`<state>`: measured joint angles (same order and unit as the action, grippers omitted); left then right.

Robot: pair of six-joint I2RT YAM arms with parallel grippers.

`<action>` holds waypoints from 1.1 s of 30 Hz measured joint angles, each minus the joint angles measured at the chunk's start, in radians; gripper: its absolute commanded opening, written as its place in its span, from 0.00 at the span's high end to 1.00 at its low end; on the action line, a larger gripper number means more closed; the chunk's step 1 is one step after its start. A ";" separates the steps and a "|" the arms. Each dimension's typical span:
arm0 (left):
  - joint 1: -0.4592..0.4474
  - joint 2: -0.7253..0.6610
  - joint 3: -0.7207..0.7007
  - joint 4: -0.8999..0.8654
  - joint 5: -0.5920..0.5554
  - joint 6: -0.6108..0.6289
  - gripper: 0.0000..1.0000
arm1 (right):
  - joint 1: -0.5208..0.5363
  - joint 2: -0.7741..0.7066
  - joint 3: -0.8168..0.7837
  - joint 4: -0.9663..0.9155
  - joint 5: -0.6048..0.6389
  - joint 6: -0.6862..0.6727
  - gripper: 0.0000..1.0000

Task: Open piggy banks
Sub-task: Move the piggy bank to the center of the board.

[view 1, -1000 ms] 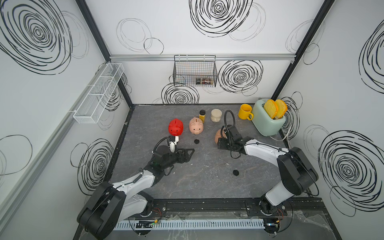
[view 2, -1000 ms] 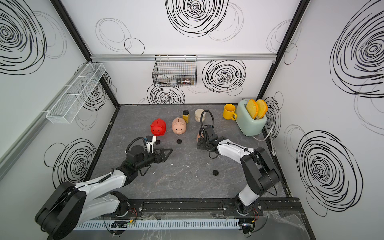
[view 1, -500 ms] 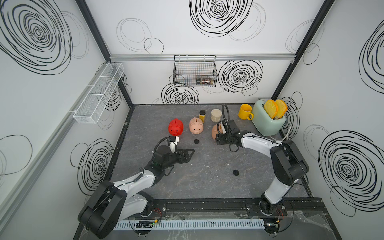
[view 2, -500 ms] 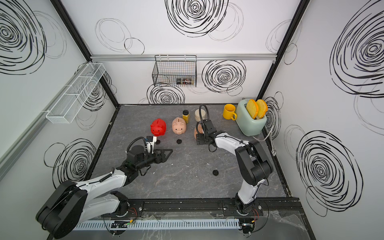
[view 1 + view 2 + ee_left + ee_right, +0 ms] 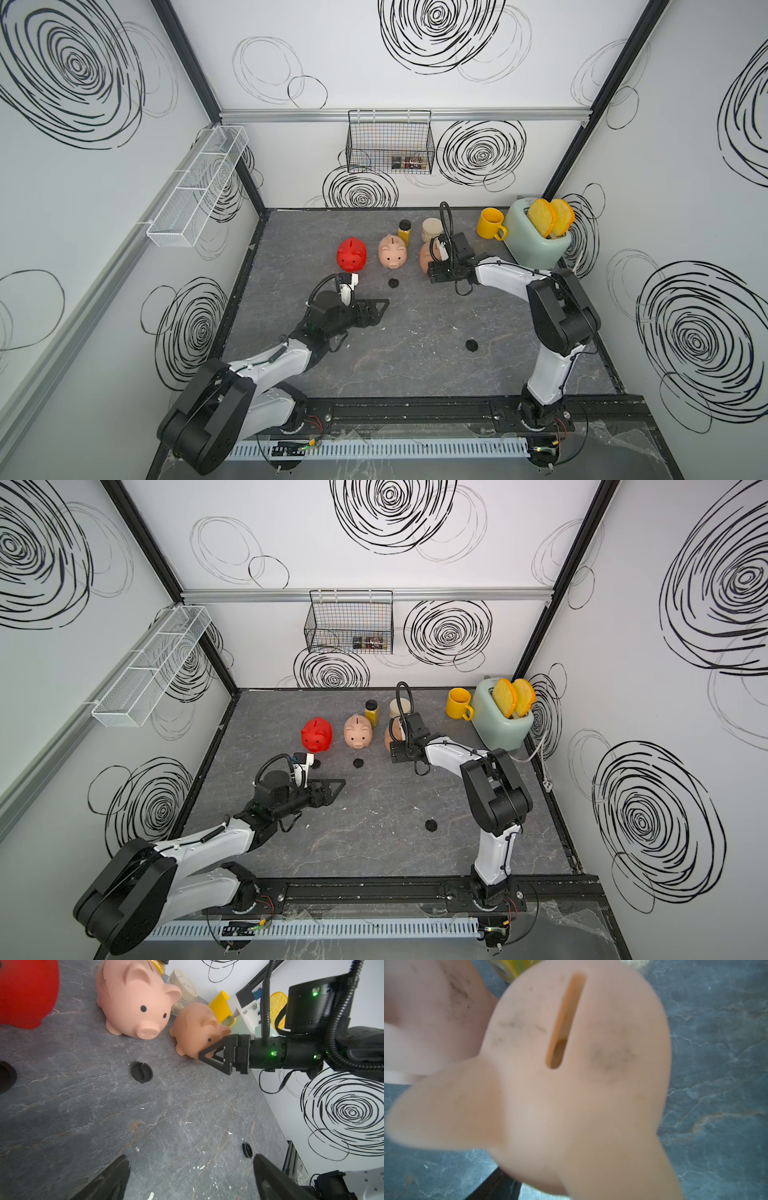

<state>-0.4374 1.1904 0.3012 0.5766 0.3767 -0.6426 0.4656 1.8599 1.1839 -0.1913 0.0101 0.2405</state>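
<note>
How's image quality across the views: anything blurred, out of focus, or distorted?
Right wrist view: the peach-tan piggy bank fills the frame, soft and out of focus, ears worst; the table beside it is crisper. Left wrist view: sharp on the pink piggy bank, left end effector dark and blurred at the edge. Both top views: even light, faint shadows.

Lab test cell: scribbled white walls (image 5: pixel 415 83) enclose a grey tabletop (image 5: pixel 415 332).
</note>
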 measured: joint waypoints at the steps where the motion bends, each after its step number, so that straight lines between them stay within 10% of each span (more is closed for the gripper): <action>1: 0.000 0.002 0.000 -0.001 0.000 0.000 0.04 | -0.001 0.005 0.008 0.000 0.000 -0.002 0.22; 24: -0.018 0.003 0.018 -0.084 -0.065 0.038 0.04 | -0.016 0.034 0.109 -0.047 -0.044 -0.016 0.16; 33: -0.167 -0.035 0.064 -0.127 -0.131 0.091 0.04 | 0.023 -0.216 -0.010 -0.074 -0.029 0.093 0.23</action>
<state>-0.6044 1.1557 0.3653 0.4496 0.2455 -0.5518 0.4885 1.6440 1.1740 -0.2653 -0.0193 0.3340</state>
